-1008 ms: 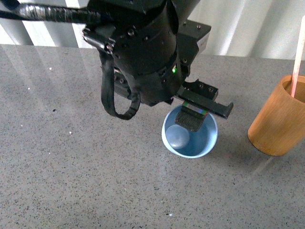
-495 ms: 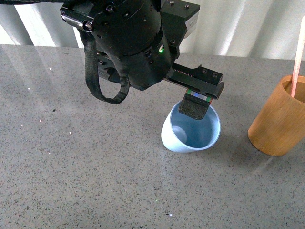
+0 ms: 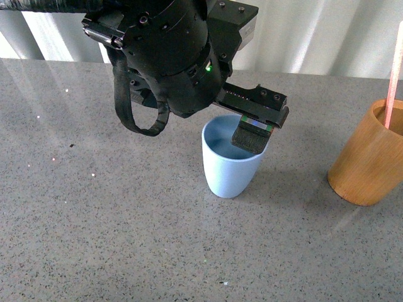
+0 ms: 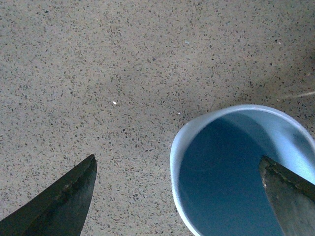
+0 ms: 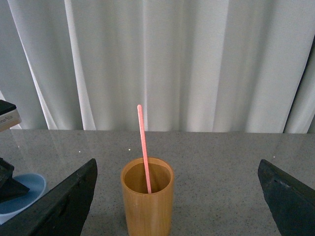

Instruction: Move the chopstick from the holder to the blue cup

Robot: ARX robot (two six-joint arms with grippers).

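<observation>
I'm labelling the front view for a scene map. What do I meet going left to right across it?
black strap loop hanging from the left arm → blue cup → holder, with the chopstick standing in it toward its right side

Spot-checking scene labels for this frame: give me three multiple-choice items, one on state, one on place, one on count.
1. The blue cup is: A upright, B on its side, C upside down.
2. The chopstick is: A in the blue cup, B in the holder, C in neither.
3. Sticks in the holder: A one, B two, C three.

Answers: A, its mouth faces up; B, its lower end drops inside the holder's rim; A, only one pink stick shows.
</observation>
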